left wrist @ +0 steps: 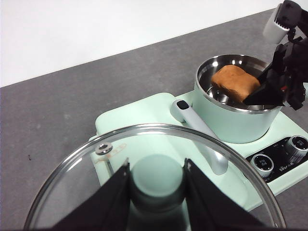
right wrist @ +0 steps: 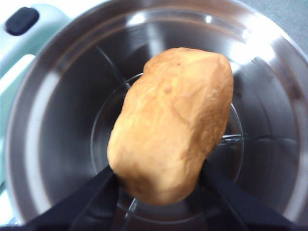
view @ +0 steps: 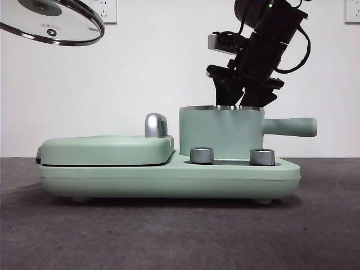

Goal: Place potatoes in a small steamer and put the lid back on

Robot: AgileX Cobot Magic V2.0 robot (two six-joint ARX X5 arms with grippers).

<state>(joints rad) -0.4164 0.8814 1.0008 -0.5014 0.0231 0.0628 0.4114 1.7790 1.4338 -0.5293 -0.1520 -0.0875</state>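
The orange-brown potato hangs tilted inside the steel bowl of the mint-green steamer, about level with its rim. My right gripper is shut on its lower end, one jaw on each side. In the front view that gripper reaches down into the pot from above, and the potato is hidden behind the pot wall. The left wrist view shows the potato in the steamer. High at the left, the glass lid is held tilted. My left gripper is shut on its green knob.
The steamer stands on the right half of a mint-green cooker base with two chrome dials. A flat covered griddle with a chrome handle fills the left half. The pot's handle sticks out to the right.
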